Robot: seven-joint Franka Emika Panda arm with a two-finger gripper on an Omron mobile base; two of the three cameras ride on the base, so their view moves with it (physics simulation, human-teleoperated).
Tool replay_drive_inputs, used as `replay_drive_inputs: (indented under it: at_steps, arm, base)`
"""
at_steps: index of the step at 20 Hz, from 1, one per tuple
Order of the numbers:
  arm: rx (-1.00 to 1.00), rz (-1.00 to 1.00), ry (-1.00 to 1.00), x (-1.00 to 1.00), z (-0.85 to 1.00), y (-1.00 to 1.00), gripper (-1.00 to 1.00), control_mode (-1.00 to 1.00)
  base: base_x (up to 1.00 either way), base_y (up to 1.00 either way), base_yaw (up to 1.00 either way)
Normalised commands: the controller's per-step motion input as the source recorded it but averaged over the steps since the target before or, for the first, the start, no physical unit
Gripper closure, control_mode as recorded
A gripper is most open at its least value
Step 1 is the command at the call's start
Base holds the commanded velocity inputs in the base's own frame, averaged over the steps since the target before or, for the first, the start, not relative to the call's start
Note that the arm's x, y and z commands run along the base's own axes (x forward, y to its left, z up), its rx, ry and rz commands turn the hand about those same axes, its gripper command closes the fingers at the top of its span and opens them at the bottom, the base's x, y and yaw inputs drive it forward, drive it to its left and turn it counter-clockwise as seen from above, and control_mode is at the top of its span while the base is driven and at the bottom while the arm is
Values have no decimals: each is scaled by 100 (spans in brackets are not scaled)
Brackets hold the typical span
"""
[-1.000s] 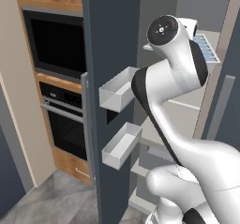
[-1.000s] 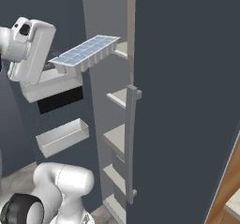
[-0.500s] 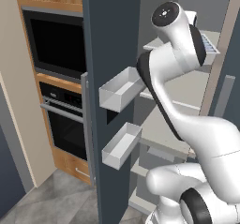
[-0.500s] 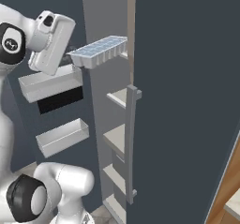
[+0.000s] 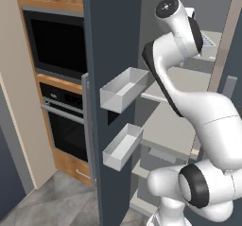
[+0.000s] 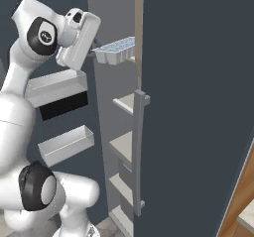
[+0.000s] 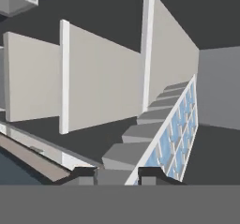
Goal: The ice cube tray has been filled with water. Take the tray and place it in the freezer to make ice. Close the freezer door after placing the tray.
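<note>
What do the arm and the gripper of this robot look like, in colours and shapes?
The arm is glossy white, made of thick rounded links with dark grey or black joint rings and round end caps. The hand is a white boxy block. The gripper ends in two small dark finger tips. No cables show.

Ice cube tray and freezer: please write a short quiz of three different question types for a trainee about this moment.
1. True or false: the ice cube tray rests on a door bin.
2. The tray is: A) on the floor B) held at the freezer's upper shelves C) in the oven.
3. Fill in: the freezer door stands ____.

Key: 1 false; 2 B; 3 open. The fingers are shut on the tray's end.
</note>
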Motion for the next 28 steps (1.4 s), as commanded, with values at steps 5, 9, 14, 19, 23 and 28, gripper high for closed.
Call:
replay_drive_inputs:
  at_steps: [5, 9, 14, 19, 23, 28]
  arm:
    - [0, 0, 0, 67, -4, -20, 100, -100]
    - [0, 0, 0, 72, -15, -14, 100, -100]
    - [0, 0, 0, 68, -23, -19, 100, -100]
    - [0, 0, 1, 61, -5, -32, 100, -100]
    - [0, 0, 0, 68, -13, -29, 100, -100]
    - [0, 0, 0, 72, -14, -28, 100, -100]
  base:
    - [0, 0, 0]
    - [0, 0, 0]
    - [0, 0, 0]
    - [0, 0, 0]
    - [0, 0, 0]
    - [0, 0, 0]
